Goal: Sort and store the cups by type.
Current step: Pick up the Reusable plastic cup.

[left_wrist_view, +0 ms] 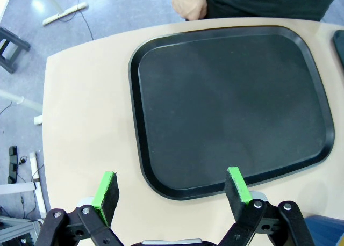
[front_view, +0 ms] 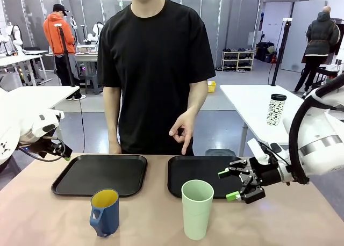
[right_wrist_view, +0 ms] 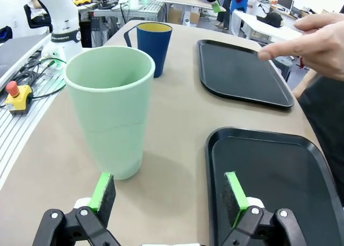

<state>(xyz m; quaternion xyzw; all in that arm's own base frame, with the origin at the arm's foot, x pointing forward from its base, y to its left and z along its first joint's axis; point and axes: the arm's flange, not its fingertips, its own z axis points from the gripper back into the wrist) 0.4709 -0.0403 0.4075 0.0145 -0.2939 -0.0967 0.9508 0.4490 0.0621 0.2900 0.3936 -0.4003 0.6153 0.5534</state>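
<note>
**A:** What stands closest, along the near edge of the worktop?

**B:** The dark blue mug is left of the middle, upright, with its handle turned toward the near left. The mint-green tumbler is about at the middle, also upright and well apart from the mug. Both sit on bare worktop, not on a tray.

**A:** How would they handle?

**B:** I'd judge both to be stiff, light and empty. The tumbler is tall and smooth, so it could tip or slip. I'd squeeze it across the wall around mid-height. The mug is squatter and steadier. I'd grip it across the body, clear of the handle.

**A:** And the fingers?

**B:** The right fingers are just beside the tumbler on its right, spread wide and holding nothing. The left fingers are at the worktop's left edge, equally wide and empty, above the left black tray's rim.

**A:** Farther back?

**B:** The right black tray lies beside the left one, and both are bare. At the far edge a person's hand points down over the right tray.
</note>
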